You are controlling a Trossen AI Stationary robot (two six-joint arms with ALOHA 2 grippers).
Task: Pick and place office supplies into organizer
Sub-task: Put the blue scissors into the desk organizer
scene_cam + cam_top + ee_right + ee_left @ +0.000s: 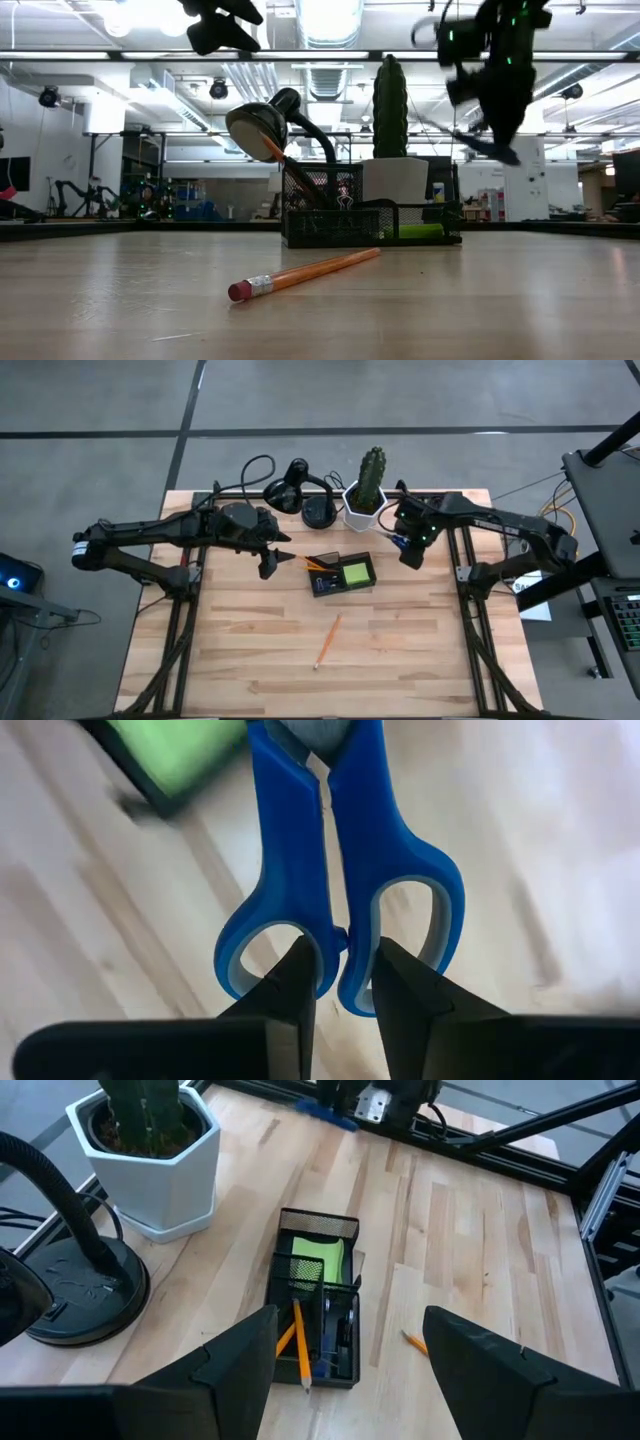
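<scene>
Right claw holds the scissors in the air; left claw hangs open and empty.

From above, the right claw (410,545) grips the scissors (398,541) beside the organizer (341,574), with the left claw (272,556) on its other side. Its wrist view shows fingers (296,982) pinching the blue handles (340,870). A pencil (305,273) lies below, on the table (500,300).

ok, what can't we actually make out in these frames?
- Blue-handled scissors: blades cut off by the right wrist view's edge; high view, they're tiny beside the right gripper.
- Dark mesh organizer: small contents too tiny in high view; low view's mesh wall hides them.
- Orange pencil on the table: in left wrist view, the right-hand finger hides most.
</scene>
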